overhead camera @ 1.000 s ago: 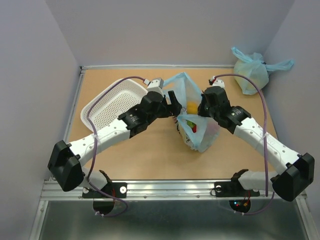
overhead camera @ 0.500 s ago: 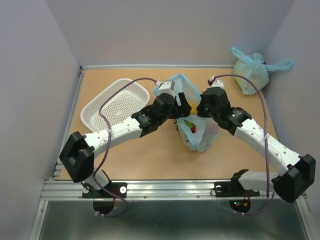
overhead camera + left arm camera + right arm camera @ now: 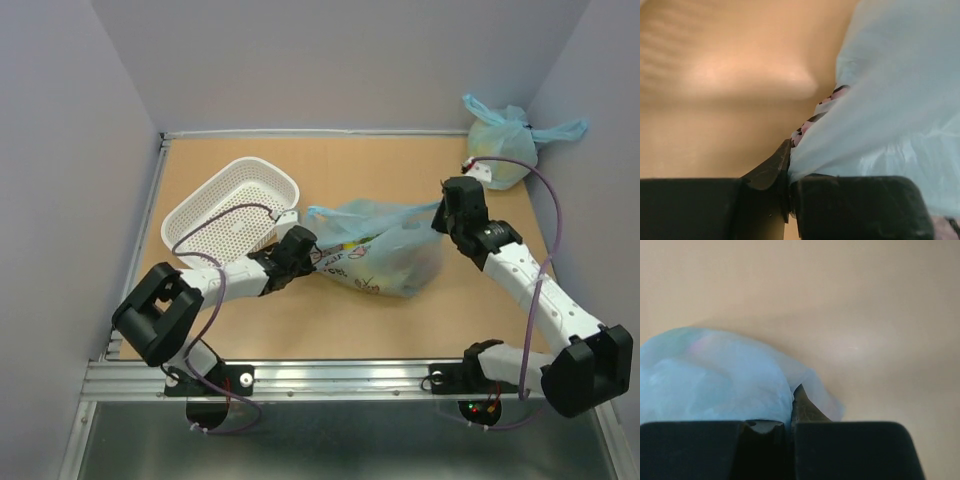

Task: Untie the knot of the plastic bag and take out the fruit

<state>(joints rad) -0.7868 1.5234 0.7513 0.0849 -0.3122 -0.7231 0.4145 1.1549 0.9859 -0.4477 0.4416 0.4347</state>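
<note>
The plastic bag (image 3: pixel 385 255), light blue with cartoon print, lies on its side mid-table, stretched between both arms. My left gripper (image 3: pixel 310 250) is low at the bag's left end. In the left wrist view that gripper (image 3: pixel 789 172) is shut on printed plastic (image 3: pixel 880 115). My right gripper (image 3: pixel 443 212) holds the bag's upper right corner, and a thin blue strip (image 3: pixel 370 210) runs leftward from it. Seen from the right wrist, this gripper (image 3: pixel 791 412) is shut on pale blue film (image 3: pixel 715 375). The knot does not show. The fruit is mostly hidden inside, apart from bits of yellow and green showing through the bag's opening.
A white perforated basket (image 3: pixel 235 205) stands at the back left, just behind my left forearm. A plain light blue tied bag (image 3: pixel 500 145) sits in the back right corner. Grey walls close in the table on three sides.
The bag went from hanging upright between the grippers to lying on its side. My left gripper dropped down-left and closed on the bag's left end. My right gripper moved right, still gripping.
</note>
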